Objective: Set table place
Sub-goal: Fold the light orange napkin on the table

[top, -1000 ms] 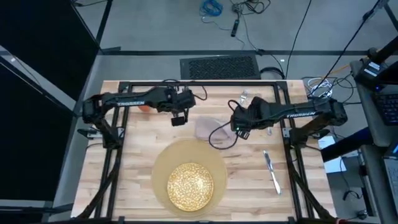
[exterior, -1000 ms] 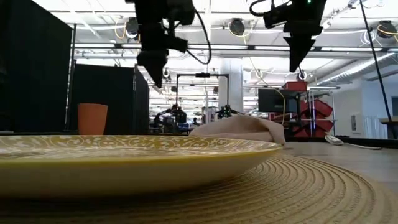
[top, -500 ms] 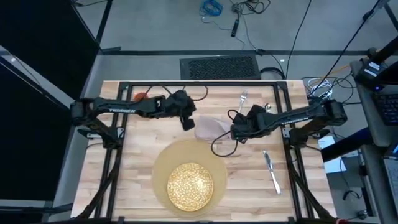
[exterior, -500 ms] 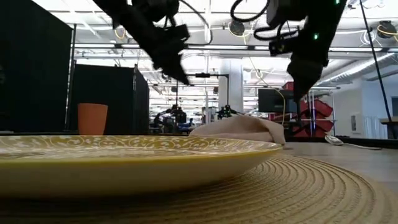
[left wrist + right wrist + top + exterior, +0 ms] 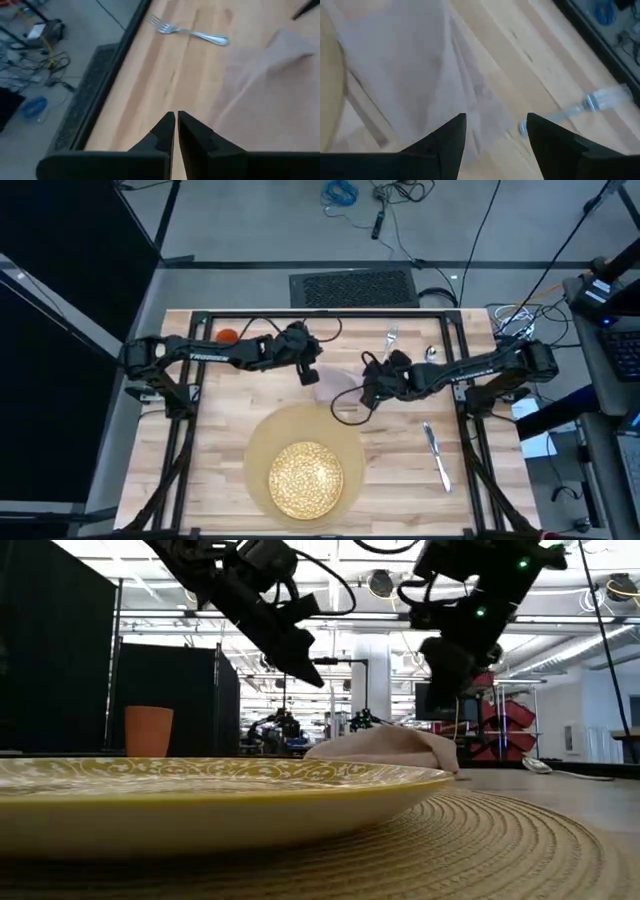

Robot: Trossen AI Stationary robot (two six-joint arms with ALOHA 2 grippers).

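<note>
On the pale plank wooden table, the crumpled pinkish-grey cloth napkin lies just beyond the big round tan mat that bears the gold-speckled round plate. The left gripper hangs beside the napkin, jaws clenched on nothing. The right gripper hovers over the napkin's other edge, jaws released.

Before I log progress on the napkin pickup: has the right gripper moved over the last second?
Yes. In the high view the right gripper has shifted from beside the fork toward the napkin, now at its edge above the mat.
</note>
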